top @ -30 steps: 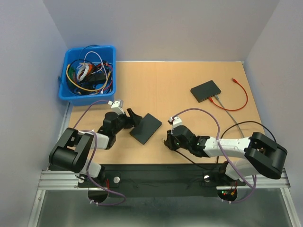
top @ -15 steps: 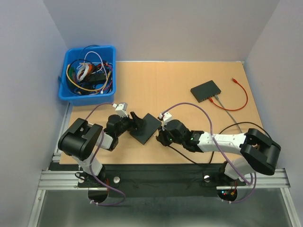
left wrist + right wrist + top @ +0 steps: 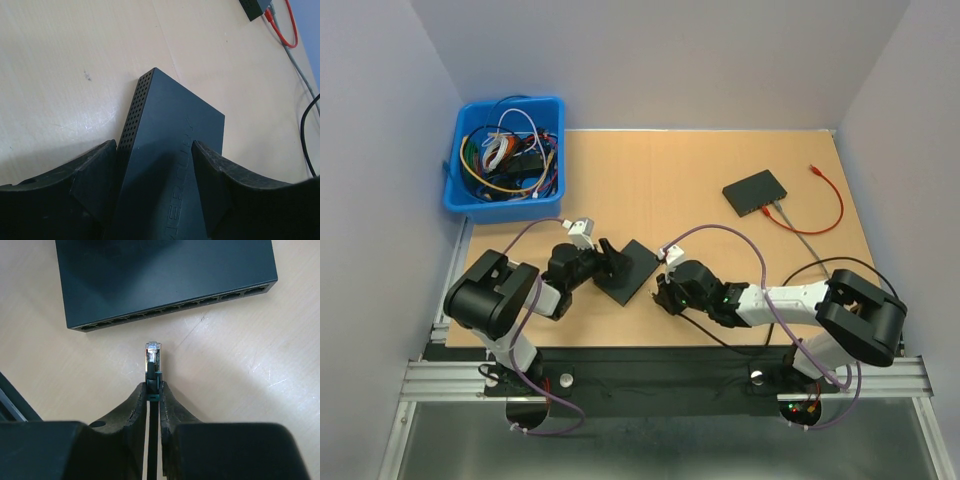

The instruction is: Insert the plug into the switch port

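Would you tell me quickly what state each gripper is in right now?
Left gripper: astride the switch; whether it grips cannot be told.
Right gripper: closed on the plug.

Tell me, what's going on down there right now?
Left fingers straddle flat black network switch. Right fingers shut on small clear-tipped cable plug, short of port row. Nothing between.

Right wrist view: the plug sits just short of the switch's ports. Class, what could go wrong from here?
The port row on the flat black switch box slants against the clear-tipped plug; a straight push may strike the housing. The right gripper pinches only the plug's rear, so it might pivot. The left gripper flanks the box; if loose, it may slide.
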